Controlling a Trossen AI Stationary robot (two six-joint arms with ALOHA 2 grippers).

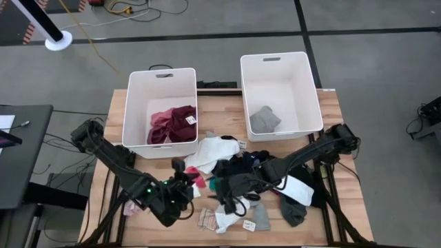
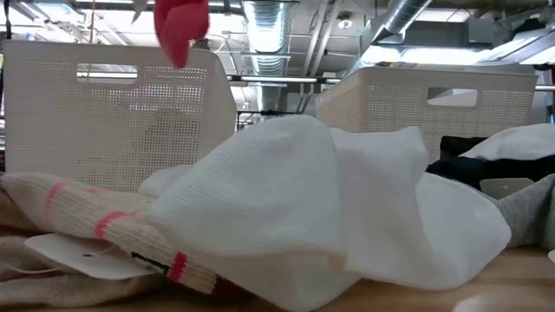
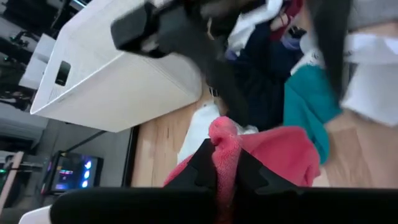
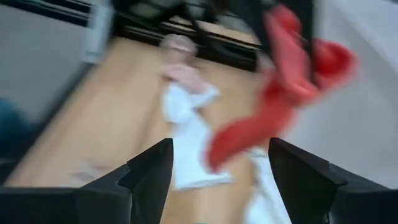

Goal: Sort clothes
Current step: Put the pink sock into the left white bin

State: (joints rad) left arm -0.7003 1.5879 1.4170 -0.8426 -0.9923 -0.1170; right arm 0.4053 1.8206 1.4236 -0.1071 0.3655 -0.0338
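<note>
The clothes lie heaped on the wooden table in front of two white bins: white, navy, teal, grey and black pieces, some with paper tags. My left gripper is raised left of the heap, shut on a pink-red garment that also shows hanging in the low view and the right wrist view. My right gripper is open above the heap's middle, with nothing between its fingers. A white garment and a striped sock rest on the table at its near edge. My left gripper pinches a bunched fold of the pink-red garment between its two fingers. One layer or several, I cannot tell. The garment hangs slack below the fingers, its lower end clear of the table.
The left bin holds maroon and pink clothes. In the right bin lies a grey garment. The two arms stand close together over the heap. Bare wood shows at the table's near right.
</note>
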